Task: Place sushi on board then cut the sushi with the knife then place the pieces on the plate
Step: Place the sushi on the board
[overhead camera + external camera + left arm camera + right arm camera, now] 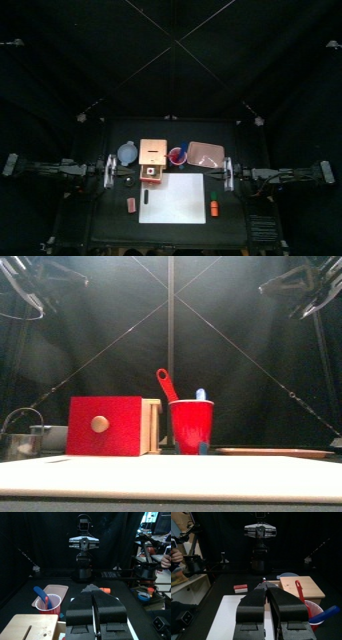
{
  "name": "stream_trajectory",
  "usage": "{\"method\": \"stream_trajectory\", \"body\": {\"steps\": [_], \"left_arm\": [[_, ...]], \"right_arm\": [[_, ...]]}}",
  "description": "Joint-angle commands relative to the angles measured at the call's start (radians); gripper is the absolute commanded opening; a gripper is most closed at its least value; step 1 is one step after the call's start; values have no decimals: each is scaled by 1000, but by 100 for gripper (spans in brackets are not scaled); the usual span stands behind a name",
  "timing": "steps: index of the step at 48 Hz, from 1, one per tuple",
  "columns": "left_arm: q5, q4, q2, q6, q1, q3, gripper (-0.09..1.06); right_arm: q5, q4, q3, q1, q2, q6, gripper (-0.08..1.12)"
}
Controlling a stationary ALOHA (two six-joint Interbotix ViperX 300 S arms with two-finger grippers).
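Now, left claw [91,588] and right claw [266,584], jaws together, flank the wooden box [154,150], red cup [175,157] and white board [174,197].

White board [174,196] looks smooth, red cup [191,424] glossy plastic, box [154,150] pale wood.

A pale wooden box with a red drawer front [154,152] sits mid-frame in the top view. A blue-grey bowl [126,153] is just left of it and a red cup [178,157] just right. Lower down, a small red toy [131,204] lies left of centre and an orange toy [214,207] right of centre.
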Motion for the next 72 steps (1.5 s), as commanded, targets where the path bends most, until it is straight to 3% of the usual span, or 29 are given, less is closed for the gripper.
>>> {"method": "stream_trajectory", "body": {"steps": [1, 12, 18, 33, 44, 54, 72], "left_arm": [[-49, 9, 58, 8, 11, 6, 5], [-173, 18, 129, 9, 14, 2, 8], [-206, 35, 137, 9, 14, 3, 8], [-206, 40, 135, 8, 12, 11, 8], [-206, 46, 133, 8, 11, 28, 8], [-206, 49, 126, 8, 5, 72, 8], [-215, 49, 78, 6, 2, 124, 8]], "right_arm": [[-2, 5, -26, -2, 32, 8, 2], [-3, 0, -193, -23, 267, 6, 11], [12, 0, -313, -29, 439, 6, 13], [331, -11, -647, -32, 795, 3, 29], [667, -17, -874, -63, 960, 3, 51], [767, -28, -999, -87, 1066, -6, 74], [861, -75, -1173, -115, 1216, -6, 78]]}}
